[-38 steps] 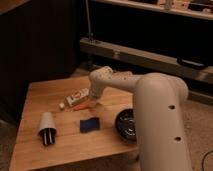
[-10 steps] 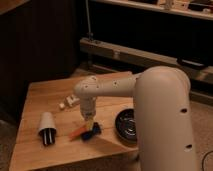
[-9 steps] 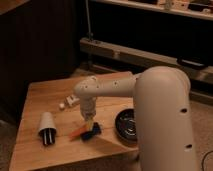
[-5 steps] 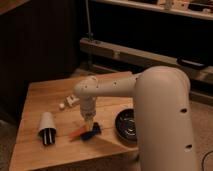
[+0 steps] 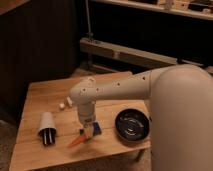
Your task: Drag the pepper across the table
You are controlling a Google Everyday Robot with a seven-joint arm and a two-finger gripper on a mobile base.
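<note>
The pepper (image 5: 76,141) is a slim orange piece held above the front part of the wooden table (image 5: 45,92), its tip pointing left and toward the front. My gripper (image 5: 87,131) points down at the pepper's thick right end and is shut on it. The arm reaches in from the right over the middle of the table. A blue sponge (image 5: 96,128) shows just behind the gripper, partly hidden by it.
A white cup (image 5: 46,126) lies on its side at the front left with its dark opening toward the edge. A small white packet (image 5: 64,104) lies left of the arm. A black bowl (image 5: 132,125) sits at the front right, close to the sponge.
Since the earliest frame the gripper and the pepper have moved from beside the white packet to the table's front edge. Over the last second the gripper has risen with the pepper.
</note>
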